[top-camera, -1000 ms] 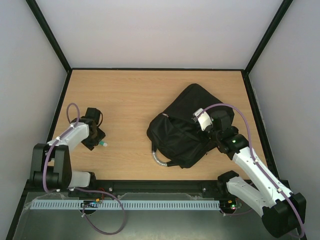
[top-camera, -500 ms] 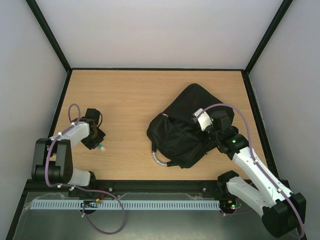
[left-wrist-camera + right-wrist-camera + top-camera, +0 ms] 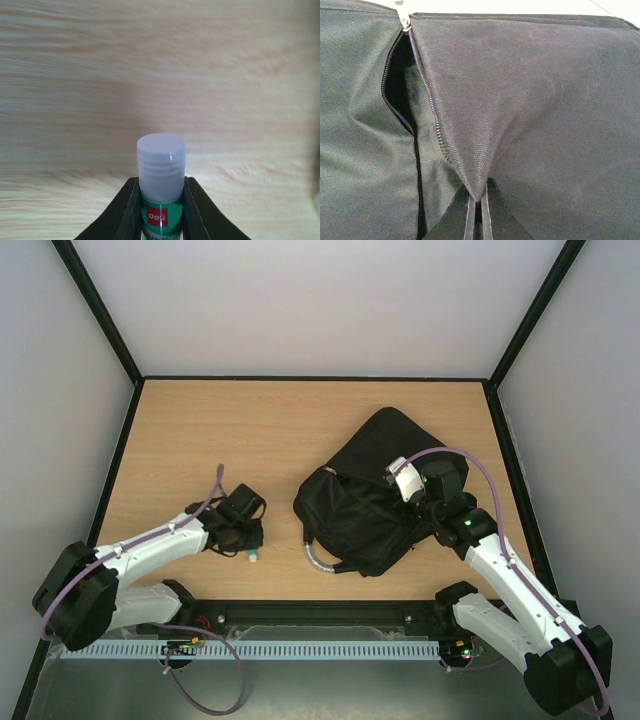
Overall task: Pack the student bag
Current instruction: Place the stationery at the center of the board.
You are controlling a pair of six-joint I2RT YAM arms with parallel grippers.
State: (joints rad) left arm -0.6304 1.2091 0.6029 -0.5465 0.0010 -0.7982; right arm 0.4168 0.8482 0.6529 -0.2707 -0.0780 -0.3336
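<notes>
I am holding a glue stick (image 3: 161,167) in my left pincer (image 3: 161,205). The two black fingers (image 3: 129,212) press on its green body from both sides, just under the ribbed white cap, and a small red label shows between them. The cap tilts up toward my wrist camera, with only pale wood grain of the bench (image 3: 280,430) behind it. I cannot tell how far above the wood the stick is.

In the overhead view this pincer sits in the lower middle of the frame, a little left of centre. The green end of the stick sticks out below it. It is near the bag (image 3: 360,500) but not touching it.

The bag lies on the bench right of centre, crumpled and slanted. Its grey handle (image 3: 318,558) curls out at its lower left corner.

My right pincer (image 3: 479,215) is pinched tight on a fold of the bag's black cloth, which it pulls into a peak at the bottom middle of its wrist view. Just left of that fold the zip (image 3: 427,100) stands open, showing a dark gap. The metal zip pull (image 3: 404,15) is at the top left of the frame.
</notes>
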